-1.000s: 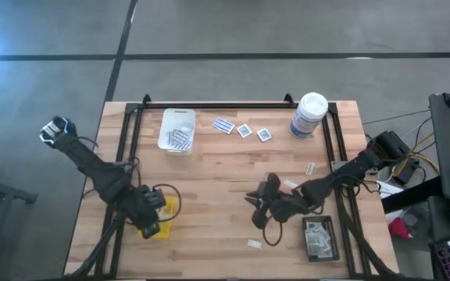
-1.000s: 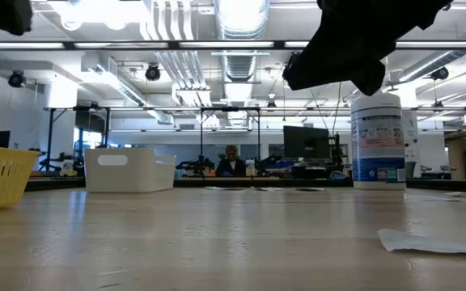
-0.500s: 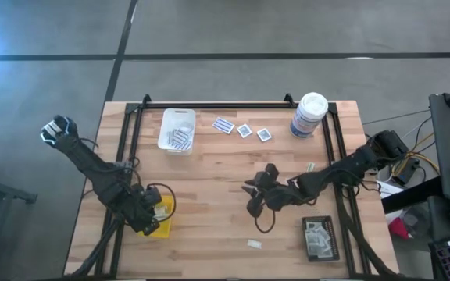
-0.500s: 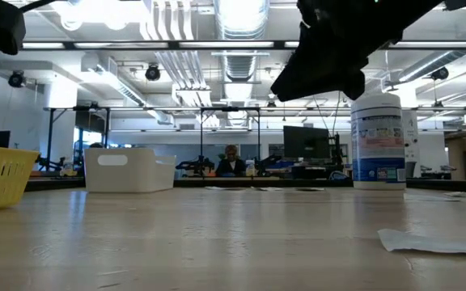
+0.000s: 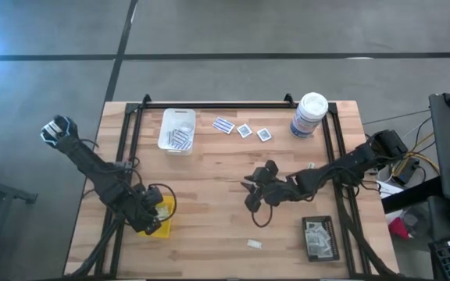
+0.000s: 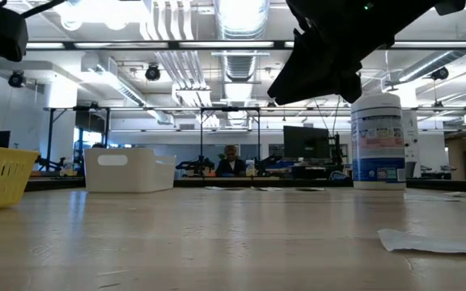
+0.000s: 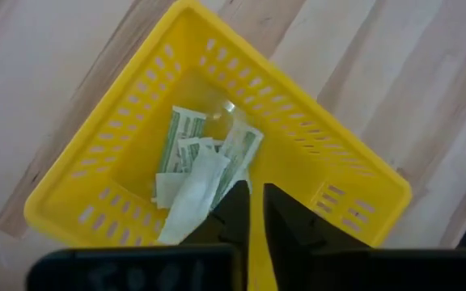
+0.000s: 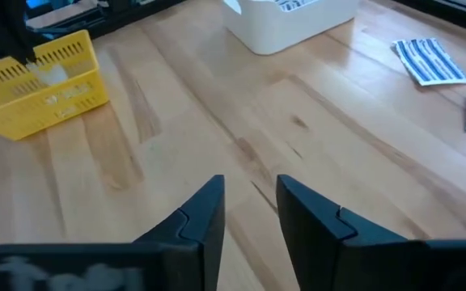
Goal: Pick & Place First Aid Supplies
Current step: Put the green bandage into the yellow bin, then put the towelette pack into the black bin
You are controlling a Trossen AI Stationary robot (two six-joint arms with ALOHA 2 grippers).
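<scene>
Now the right claw (image 5: 250, 195), which a second ago hung nearer the black rectangular tray (image 5: 319, 239) at the front right of the wooden worktop (image 5: 225, 168), has swung away toward the worktop's middle. Its fingers stand spread with nothing between them. That suggests its last delivery is done and it is heading for another packet.

Meanwhile the left claw (image 7: 255, 212) has come over the yellow perforated plastic basket (image 5: 165, 211) at the front left. Its fingers are nearly pressed together, only a thin gap showing, and whether they pinch anything I cannot tell. Green-and-white narrow packets (image 7: 203, 166) lie heaped inside that basket.

Three loose supplies wait near the worktop's back edge: a blue-and-white striped flat packet (image 5: 223, 125), its long axis slanting toward the back left corner, and beside it two white squares with dark centres (image 5: 254, 133), each turned slightly askew.
</scene>
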